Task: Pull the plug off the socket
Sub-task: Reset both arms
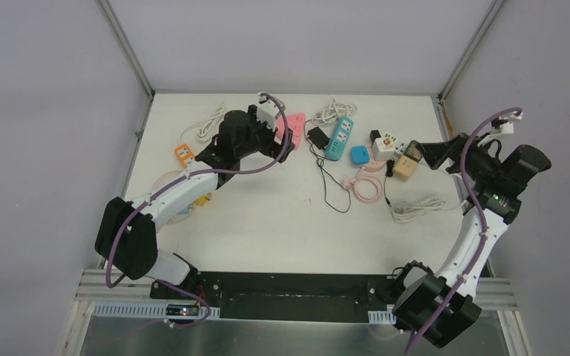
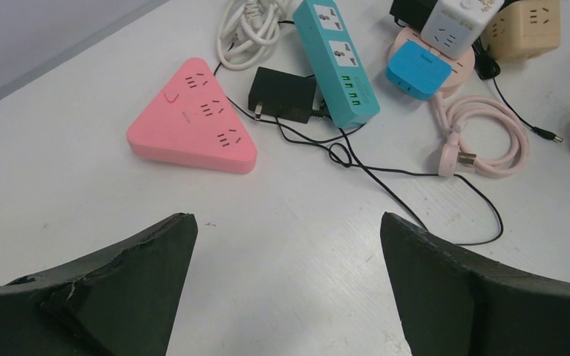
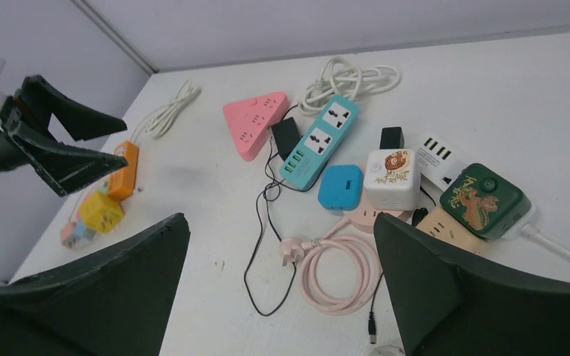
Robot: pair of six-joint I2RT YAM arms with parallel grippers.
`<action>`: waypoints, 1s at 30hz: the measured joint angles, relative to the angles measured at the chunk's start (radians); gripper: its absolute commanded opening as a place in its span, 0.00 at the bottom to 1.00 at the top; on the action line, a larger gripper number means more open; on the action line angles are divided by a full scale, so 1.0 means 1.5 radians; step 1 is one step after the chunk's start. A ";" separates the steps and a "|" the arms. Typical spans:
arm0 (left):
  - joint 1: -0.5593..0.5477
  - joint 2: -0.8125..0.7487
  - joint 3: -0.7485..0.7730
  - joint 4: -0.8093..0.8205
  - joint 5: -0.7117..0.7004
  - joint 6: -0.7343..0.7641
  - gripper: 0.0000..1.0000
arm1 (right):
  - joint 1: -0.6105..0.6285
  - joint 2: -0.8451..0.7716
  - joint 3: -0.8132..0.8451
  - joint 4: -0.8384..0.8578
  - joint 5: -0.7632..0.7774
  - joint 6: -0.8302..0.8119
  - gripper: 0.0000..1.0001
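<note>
A black adapter plug (image 2: 282,93) lies on the table with its prongs bare, between a pink triangular socket (image 2: 193,122) and a teal power strip (image 2: 338,59). A blue plug (image 3: 340,185) sits on a round pink socket whose pink cord (image 3: 345,271) is coiled beside it. A black plug (image 3: 392,137) sits against the back of a white cube socket (image 3: 392,178). My left gripper (image 2: 286,245) is open and empty, hovering short of the pink triangular socket (image 1: 295,126). My right gripper (image 3: 278,252) is open and empty, above the table to the right of the sockets.
A green cube socket (image 3: 486,200) and a beige one (image 3: 445,226) stand at the right of the cluster. An orange socket (image 3: 122,170) and a yellow cube (image 3: 100,211) lie at the left. White cables lie at the back (image 3: 349,78) and near right (image 1: 415,208).
</note>
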State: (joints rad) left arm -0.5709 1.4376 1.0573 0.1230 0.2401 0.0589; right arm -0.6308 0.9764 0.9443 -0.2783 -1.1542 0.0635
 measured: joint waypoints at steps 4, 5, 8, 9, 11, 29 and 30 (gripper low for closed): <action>0.018 -0.003 -0.003 0.001 -0.001 -0.015 0.99 | -0.007 -0.026 -0.010 0.066 0.050 0.129 1.00; 0.024 -0.007 -0.005 0.000 -0.001 -0.017 0.99 | -0.009 -0.031 -0.011 0.073 0.057 0.146 1.00; 0.042 -0.033 -0.020 -0.004 -0.001 -0.021 0.99 | -0.010 -0.047 -0.016 0.095 0.082 0.187 1.00; 0.048 -0.042 -0.024 -0.007 -0.001 -0.023 0.99 | -0.010 -0.051 -0.019 0.098 0.087 0.197 1.00; 0.063 -0.064 -0.032 -0.014 -0.001 -0.027 0.99 | -0.010 -0.055 -0.024 0.105 0.096 0.210 1.00; 0.075 -0.079 -0.047 -0.022 -0.001 -0.032 0.99 | -0.011 -0.046 -0.029 0.116 0.104 0.244 1.00; 0.075 -0.079 -0.047 -0.023 0.000 -0.032 0.99 | -0.011 -0.046 -0.029 0.117 0.104 0.244 1.00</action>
State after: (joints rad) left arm -0.4580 1.3197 0.9871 0.0891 0.2401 0.0105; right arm -0.6468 0.9077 0.9009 -0.1032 -0.9981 0.4294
